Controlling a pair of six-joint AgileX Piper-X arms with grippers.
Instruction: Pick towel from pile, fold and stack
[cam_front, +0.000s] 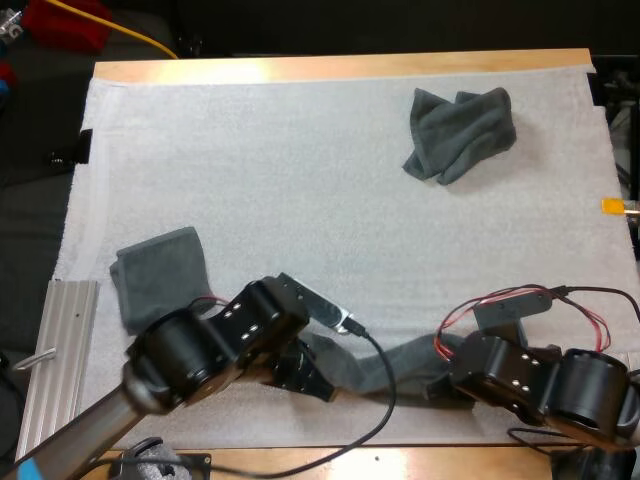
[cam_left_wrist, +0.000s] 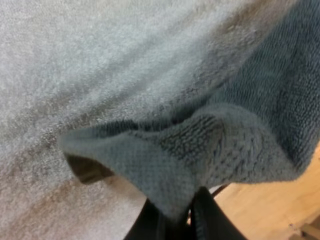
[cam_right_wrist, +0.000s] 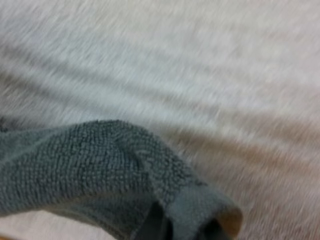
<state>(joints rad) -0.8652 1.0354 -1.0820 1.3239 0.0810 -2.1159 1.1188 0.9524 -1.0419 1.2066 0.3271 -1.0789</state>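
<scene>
between left claw (cam_left_wrist: 177, 217) and right claw (cam_right_wrist: 184, 227), the towel (cam_front: 395, 362) stretches, pinched.

The right gripper (cam_right_wrist: 184, 229) is closed on a hemmed corner of the dark grey-green towel (cam_right_wrist: 85, 165), with its black fingers (cam_right_wrist: 155, 225) pressing the cloth from both sides. The hem curls over at the grip, and the looped pile runs away from it in a thick, rounded fold. The white mat (cam_right_wrist: 200, 65) lies beneath, shadowed just beside the towel's edge
</scene>
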